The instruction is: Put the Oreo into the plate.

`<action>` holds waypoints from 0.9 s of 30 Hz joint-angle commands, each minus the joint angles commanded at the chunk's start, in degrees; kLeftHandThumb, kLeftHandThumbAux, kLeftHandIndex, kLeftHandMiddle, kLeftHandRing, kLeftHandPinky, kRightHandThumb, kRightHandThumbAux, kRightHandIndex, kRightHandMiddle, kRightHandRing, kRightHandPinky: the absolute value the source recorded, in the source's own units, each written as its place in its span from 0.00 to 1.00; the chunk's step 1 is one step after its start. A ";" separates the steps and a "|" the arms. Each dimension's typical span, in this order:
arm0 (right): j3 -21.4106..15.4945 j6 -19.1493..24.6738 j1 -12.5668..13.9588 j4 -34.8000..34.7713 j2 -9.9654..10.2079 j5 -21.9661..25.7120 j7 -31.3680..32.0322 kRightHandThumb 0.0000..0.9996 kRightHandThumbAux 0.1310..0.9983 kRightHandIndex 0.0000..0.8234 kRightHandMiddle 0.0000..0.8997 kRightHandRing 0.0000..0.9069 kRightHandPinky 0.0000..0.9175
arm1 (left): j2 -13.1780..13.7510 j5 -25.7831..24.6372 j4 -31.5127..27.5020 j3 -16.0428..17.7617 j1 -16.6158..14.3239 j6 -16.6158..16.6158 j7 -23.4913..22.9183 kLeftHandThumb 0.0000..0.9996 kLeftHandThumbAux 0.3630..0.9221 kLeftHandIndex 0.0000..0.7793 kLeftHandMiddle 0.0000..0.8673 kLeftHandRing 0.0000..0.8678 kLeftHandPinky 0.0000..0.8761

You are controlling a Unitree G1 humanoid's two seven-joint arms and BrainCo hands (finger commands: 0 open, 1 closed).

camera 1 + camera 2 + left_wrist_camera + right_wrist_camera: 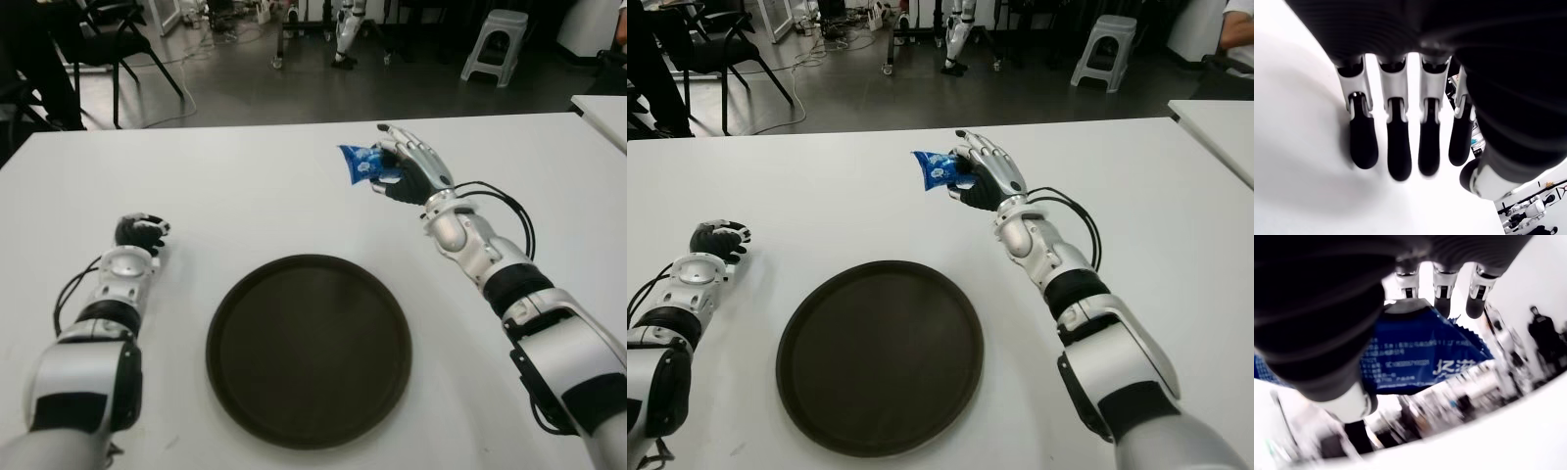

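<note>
A blue Oreo packet (361,163) is held up off the white table (245,196) beyond the plate, a little to its right. My right hand (404,168) is shut on it, fingers wrapped over the top and the thumb underneath. The right wrist view shows the packet (1420,357) pinched between fingers and thumb, white print on its wrapper. The round dark plate (309,348) lies in the near middle of the table with nothing on it. My left hand (140,233) shows at the left of the plate, its fingers (1396,147) relaxed and holding nothing.
A second white table (602,113) juts in at the far right. Past the table's far edge are a grey stool (495,44), a black chair (108,39), cables and another robot's legs (348,34) on the floor.
</note>
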 joint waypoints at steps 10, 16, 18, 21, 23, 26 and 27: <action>-3.97 -4.68 3.69 -5.42 0.97 3.48 -1.44 0.71 0.68 0.51 0.09 0.13 0.18 | 0.04 -0.37 -0.04 0.18 0.03 -0.38 -0.22 0.69 0.64 0.54 0.65 0.68 0.64; -6.47 -7.38 5.75 -9.97 2.34 5.73 -1.95 0.71 0.68 0.51 0.10 0.15 0.21 | 0.15 0.13 0.00 -0.24 0.08 -0.53 0.04 0.69 0.64 0.53 0.52 0.54 0.51; -7.05 -7.76 6.29 -11.00 2.75 6.26 -1.68 0.71 0.68 0.51 0.11 0.16 0.22 | 0.16 0.11 0.01 -0.24 0.09 -0.56 0.07 0.69 0.64 0.53 0.49 0.50 0.48; -7.85 -8.33 6.84 -11.64 3.22 7.05 -1.45 0.71 0.68 0.51 0.19 0.22 0.27 | 0.10 -0.17 0.00 -0.05 0.08 -0.62 -0.05 0.69 0.64 0.54 0.49 0.50 0.47; -8.22 -8.40 7.00 -11.95 3.42 7.39 -1.11 0.71 0.68 0.51 0.21 0.24 0.29 | 0.07 -0.27 0.00 0.02 0.05 -0.62 -0.08 0.69 0.64 0.53 0.50 0.51 0.48; -8.84 -8.21 7.23 -12.17 3.97 8.25 -0.25 0.71 0.68 0.51 0.23 0.25 0.32 | 0.01 -0.26 -0.03 0.00 -0.04 -0.47 -0.04 0.69 0.64 0.53 0.52 0.53 0.48; -9.07 -8.15 7.30 -12.12 4.19 8.67 0.17 0.71 0.68 0.51 0.23 0.25 0.33 | -0.03 -0.21 -0.03 -0.05 -0.09 -0.37 0.04 0.69 0.64 0.53 0.52 0.53 0.48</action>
